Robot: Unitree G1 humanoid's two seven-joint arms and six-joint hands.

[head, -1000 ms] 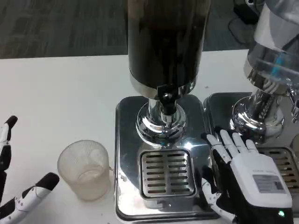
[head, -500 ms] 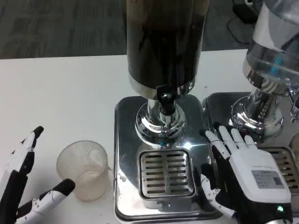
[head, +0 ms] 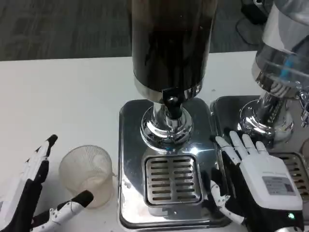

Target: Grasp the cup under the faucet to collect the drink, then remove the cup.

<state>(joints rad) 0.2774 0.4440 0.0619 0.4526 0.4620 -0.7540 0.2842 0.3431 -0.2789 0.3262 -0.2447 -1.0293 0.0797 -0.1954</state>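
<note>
No legible text, brand, number or sign anywhere. Right hand [head: 263, 186]: white back carries small grey label patch, print too blurred to read; green light dot near wrist, no character on it. Dark drink dispenser [head: 170, 46]: no marking readable. Second dispenser [head: 285, 53] at right: blue shape inside clear tank, not lettering. Cup [head: 88, 173]: plain ribbed translucent wall, no print.

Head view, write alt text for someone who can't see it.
A clear plastic cup stands on the white table left of a dark drink dispenser, with the open left robot hand just left of it, reaching towards it. The right robot hand rests by the drip tray.
</note>
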